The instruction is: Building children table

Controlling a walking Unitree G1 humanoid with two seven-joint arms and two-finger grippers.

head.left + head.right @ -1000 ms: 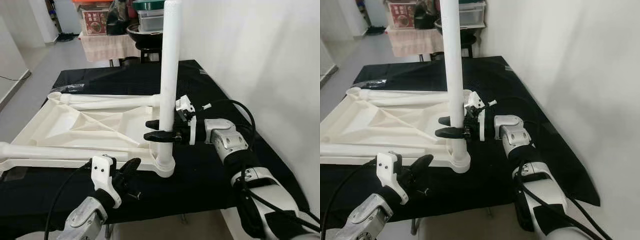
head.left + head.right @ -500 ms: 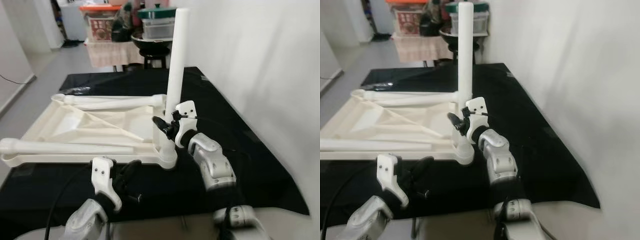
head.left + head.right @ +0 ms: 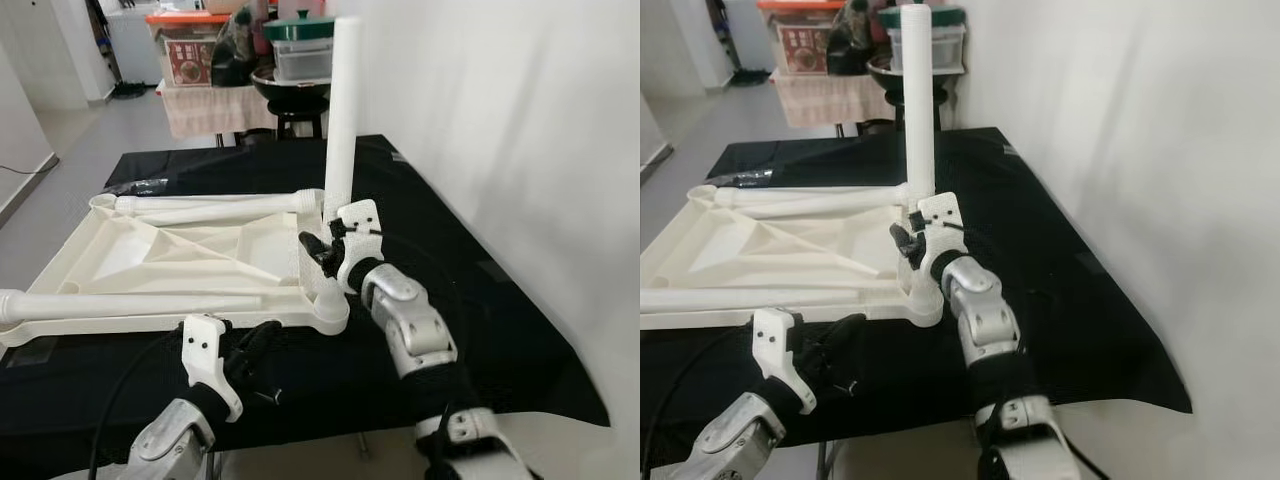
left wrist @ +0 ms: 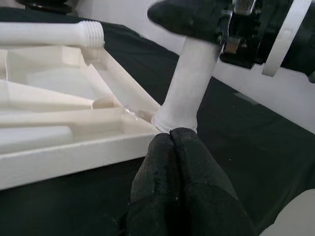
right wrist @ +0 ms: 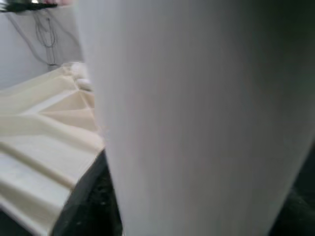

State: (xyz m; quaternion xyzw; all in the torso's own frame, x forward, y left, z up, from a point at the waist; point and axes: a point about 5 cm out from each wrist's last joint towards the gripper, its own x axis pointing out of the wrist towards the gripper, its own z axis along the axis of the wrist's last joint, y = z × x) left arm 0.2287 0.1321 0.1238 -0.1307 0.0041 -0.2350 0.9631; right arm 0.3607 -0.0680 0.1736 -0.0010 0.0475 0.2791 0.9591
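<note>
An upturned white children's table top (image 3: 180, 250) lies on the black-covered table (image 3: 450, 270). One white leg (image 3: 342, 110) stands upright in the near right corner socket (image 3: 328, 306). My right gripper (image 3: 316, 250) is shut on this leg low down, just above the socket; the leg (image 5: 197, 118) sits close against the right wrist camera. Three loose legs lie on the top, two along the back edge (image 3: 215, 205) and one along the front (image 3: 130, 303). My left gripper (image 3: 262, 340) is shut and empty, its fingertips (image 4: 172, 142) just in front of the socket.
A white wall (image 3: 500, 130) runs close along the table's right side. Behind the table stand a stool and a low table with boxes and a pot (image 3: 240, 60). Grey floor (image 3: 60, 140) opens to the left. A small dark wrapper (image 3: 145, 183) lies near the back legs.
My right wrist has swung round the upright leg, from reaching in sideways to gripping from the near side, lower down. The camera view has shifted. The left gripper has stayed put.
</note>
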